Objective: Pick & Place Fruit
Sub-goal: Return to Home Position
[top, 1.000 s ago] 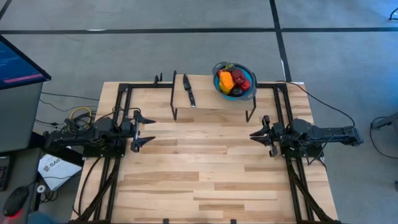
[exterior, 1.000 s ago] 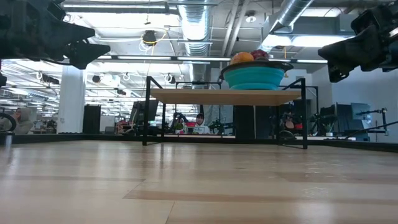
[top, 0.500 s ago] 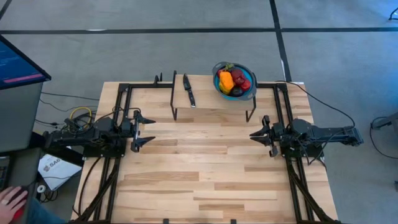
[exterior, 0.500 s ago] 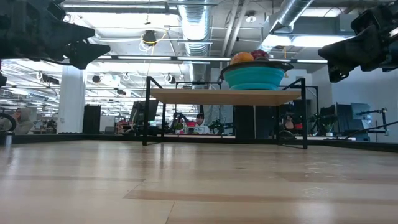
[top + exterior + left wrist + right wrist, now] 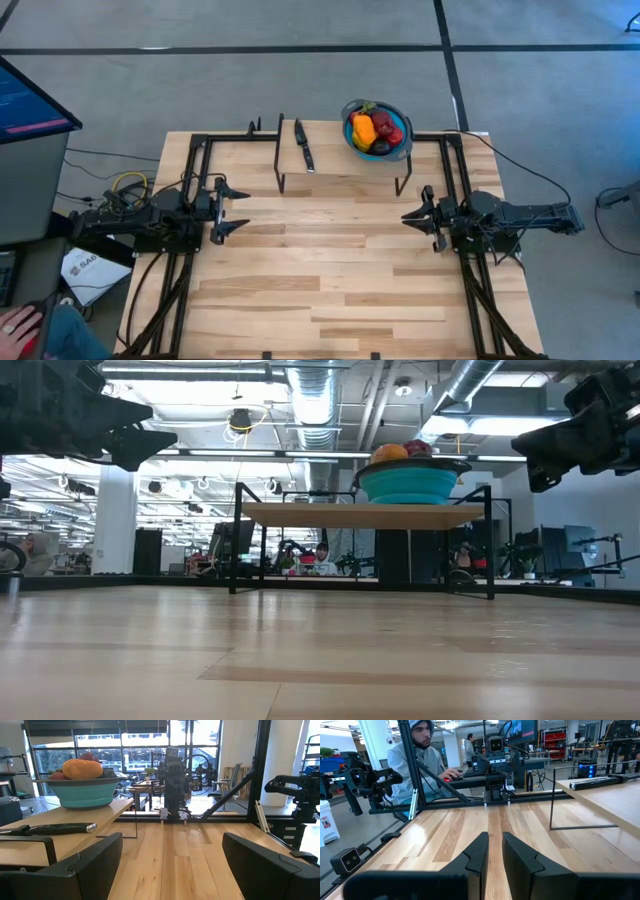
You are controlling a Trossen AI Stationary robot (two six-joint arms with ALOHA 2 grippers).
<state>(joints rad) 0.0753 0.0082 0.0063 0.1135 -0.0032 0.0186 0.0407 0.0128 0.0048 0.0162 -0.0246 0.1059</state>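
2 pincers sit unmoved: left pincer (image 5: pixel 240 210) spread wide, right pincer (image 5: pixel 408 215) seemingly almost closed, both empty.

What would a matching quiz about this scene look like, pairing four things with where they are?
Things:
1 fruit
2 knife
3 left tool
4 right tool

Places:
A lying flat on the shelf
B right side of the table
C piled in the blue bowl
D left side of the table, fingers open

Pairs: 1-C, 2-A, 3-D, 4-B.
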